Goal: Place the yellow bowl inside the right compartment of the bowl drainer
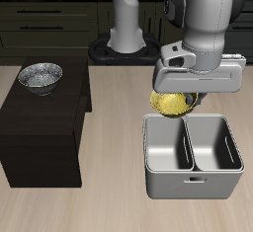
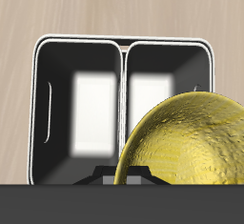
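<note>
Light wooden boards make up the table (image 1: pixel 109 201), and dark kitchen cupboards (image 1: pixel 49 19) stand along the back. Up in the air hangs the white and grey robot gripper (image 1: pixel 178 100), and just under its body peeks the small round golden-yellow bowl (image 1: pixel 174 104) with the shiny speckled inside. That bowl is off the table and tipped on its side, so its inside shows in the wrist view (image 2: pixel 186 147). It seems to be gripped at its rim, but the fingers are hidden behind the gripper body and the bowl, so I cannot tell for sure how they are set. Right below the fingers, a bit nearer the table's front edge, sits the big grey metal bowl drainer (image 1: pixel 195 182) with rounded corners. It has two deep wells and a wall down the middle, and a small handle slot in its front. The bowl is above the drainer's back rim, not inside a well. Far off from the fingers stands a dark wooden cabinet (image 1: pixel 44 132), and a silver-grey speckled bowl (image 1: pixel 41 75) rests on top of it.
</note>
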Controlling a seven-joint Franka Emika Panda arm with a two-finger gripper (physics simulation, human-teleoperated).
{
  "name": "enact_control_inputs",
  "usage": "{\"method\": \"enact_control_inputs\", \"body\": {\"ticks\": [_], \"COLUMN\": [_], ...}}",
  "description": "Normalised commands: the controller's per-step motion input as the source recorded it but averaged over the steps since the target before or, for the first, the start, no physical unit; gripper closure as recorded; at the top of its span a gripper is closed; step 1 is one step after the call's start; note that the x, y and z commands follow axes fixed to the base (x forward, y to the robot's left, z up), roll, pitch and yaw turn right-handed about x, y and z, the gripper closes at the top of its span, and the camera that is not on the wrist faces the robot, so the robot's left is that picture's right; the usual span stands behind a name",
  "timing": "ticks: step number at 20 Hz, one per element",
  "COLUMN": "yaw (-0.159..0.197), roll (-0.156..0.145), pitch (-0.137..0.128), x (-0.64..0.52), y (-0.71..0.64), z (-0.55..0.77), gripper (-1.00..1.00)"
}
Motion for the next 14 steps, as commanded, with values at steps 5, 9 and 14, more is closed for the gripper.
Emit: {"method": "enact_control_inputs", "body": {"ticks": [5,9,14], "yaw": [-0.003,0.005,0.014], "roll": [0.003,-0.036,-0.039], "pitch": [0.036,0.034,0.018], "x": [0.09,0.05,0.06], "y": [0.03,-0.13,-0.15], "z": [-0.26,-0.26,-0.1], "gripper": [1.0,-1.0,-1.0]}}
